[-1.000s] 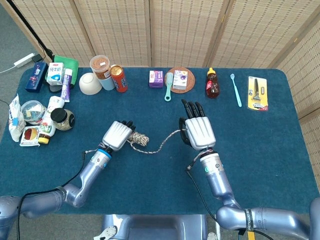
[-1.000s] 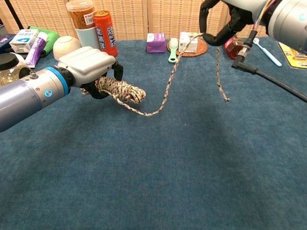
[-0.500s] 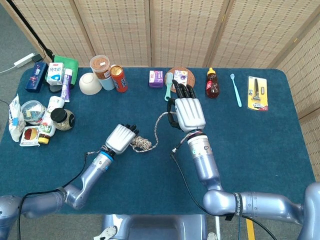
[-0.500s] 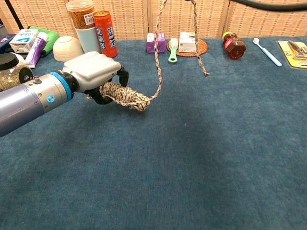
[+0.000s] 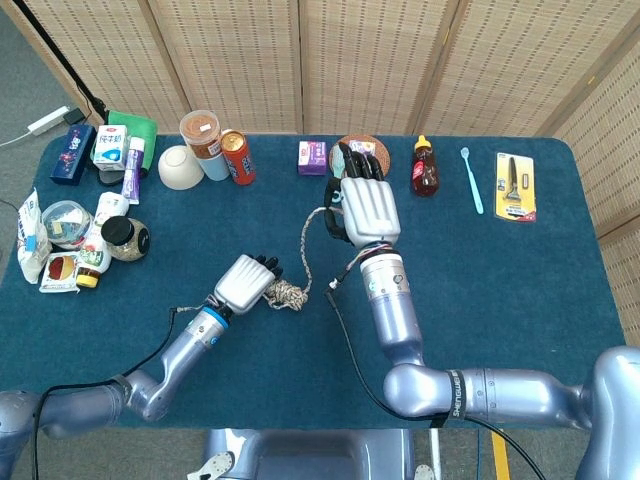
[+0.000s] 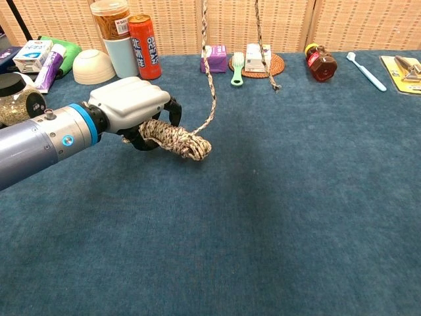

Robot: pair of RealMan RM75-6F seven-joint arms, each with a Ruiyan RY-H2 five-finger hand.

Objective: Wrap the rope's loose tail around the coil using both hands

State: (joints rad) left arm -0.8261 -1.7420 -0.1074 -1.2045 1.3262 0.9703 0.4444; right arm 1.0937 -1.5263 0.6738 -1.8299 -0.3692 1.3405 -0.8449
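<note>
The speckled rope coil point(image 6: 176, 136) lies low over the blue table, gripped at its near end by my left hand point(image 6: 131, 108); the head view shows the same coil point(image 5: 288, 294) beside that hand point(image 5: 244, 283). The loose tail point(image 6: 208, 72) rises steeply from the coil's tip and leaves the top of the chest view. In the head view the tail point(image 5: 307, 240) runs up to my right hand point(image 5: 366, 208), which holds it high above the table. A short free end point(image 6: 262, 46) hangs back down over the far side.
Along the far edge stand a can point(image 6: 144, 47), a lidded cup point(image 6: 112, 27), a white bowl point(image 6: 91, 66), a purple box point(image 6: 214, 58), a green brush point(image 6: 235, 68), a sauce bottle point(image 6: 320, 62) and a toothbrush point(image 6: 366, 70). Jars and packets crowd the left point(image 5: 80, 235).
My right hand has risen and swung left toward the coil, pulling the tail from a slack drape into a near-vertical line. The left hand with the coil has shifted slightly right.
</note>
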